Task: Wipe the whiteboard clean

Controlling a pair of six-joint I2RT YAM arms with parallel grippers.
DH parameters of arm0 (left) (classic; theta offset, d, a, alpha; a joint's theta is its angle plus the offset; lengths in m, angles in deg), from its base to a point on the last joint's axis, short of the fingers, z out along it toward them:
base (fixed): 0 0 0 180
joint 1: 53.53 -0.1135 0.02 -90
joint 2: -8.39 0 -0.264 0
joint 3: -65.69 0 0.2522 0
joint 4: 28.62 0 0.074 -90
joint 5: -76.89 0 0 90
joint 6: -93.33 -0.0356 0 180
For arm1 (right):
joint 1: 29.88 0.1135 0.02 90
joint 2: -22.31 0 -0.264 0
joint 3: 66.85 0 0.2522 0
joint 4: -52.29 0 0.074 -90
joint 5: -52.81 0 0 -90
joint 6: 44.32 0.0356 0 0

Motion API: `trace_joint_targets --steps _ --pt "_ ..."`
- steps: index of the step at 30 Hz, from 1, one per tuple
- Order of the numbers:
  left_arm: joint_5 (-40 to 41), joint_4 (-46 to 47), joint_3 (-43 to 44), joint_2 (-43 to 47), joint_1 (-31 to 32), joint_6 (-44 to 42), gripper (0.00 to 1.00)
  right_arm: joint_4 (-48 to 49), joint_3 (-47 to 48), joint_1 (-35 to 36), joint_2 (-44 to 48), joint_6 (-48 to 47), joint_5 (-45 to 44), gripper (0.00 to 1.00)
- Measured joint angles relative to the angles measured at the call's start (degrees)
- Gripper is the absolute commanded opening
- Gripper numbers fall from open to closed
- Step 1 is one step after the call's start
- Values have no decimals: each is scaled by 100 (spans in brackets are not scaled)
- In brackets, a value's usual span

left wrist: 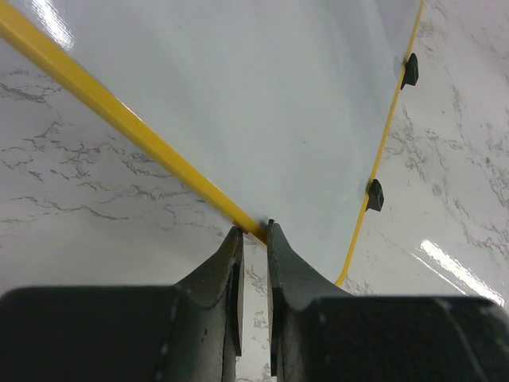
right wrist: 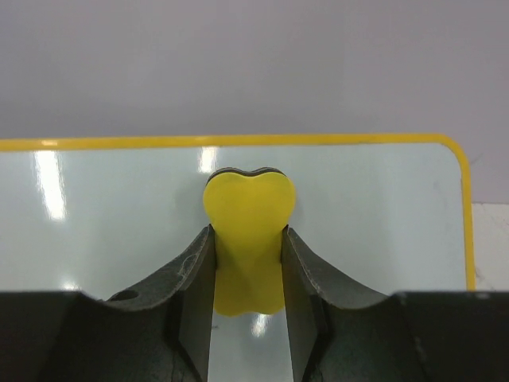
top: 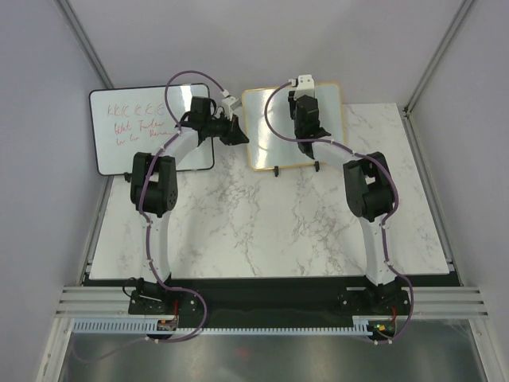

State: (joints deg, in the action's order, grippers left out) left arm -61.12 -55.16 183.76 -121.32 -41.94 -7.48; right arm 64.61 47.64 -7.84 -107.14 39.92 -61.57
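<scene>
The whiteboard is small, with a yellow frame and round corners. It stands on two little black feet. The parts of its face that show look clean and white. The right arm hides some of it from above, so I cannot be sure of every bit.

It sits at the back of the marble worktop, near the middle. Its long side runs left to right. Its feet are at the near edge and its face looks up toward the arms.

The left end effector is closed on the yellow frame at the board's left edge. The right end effector is closed on a yellow heart-shaped eraser, near the board's top edge.

A black-framed board with red writing stands just beside it on the left. Grey walls are close behind. A wide stretch of worktop lies between the feet and the arm bases.
</scene>
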Motion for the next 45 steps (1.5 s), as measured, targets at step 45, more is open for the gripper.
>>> trace_joint_targets --steps 45 --pt "98 -48 -2 0 2 -111 2 179 83 264 -50 361 -330 0"
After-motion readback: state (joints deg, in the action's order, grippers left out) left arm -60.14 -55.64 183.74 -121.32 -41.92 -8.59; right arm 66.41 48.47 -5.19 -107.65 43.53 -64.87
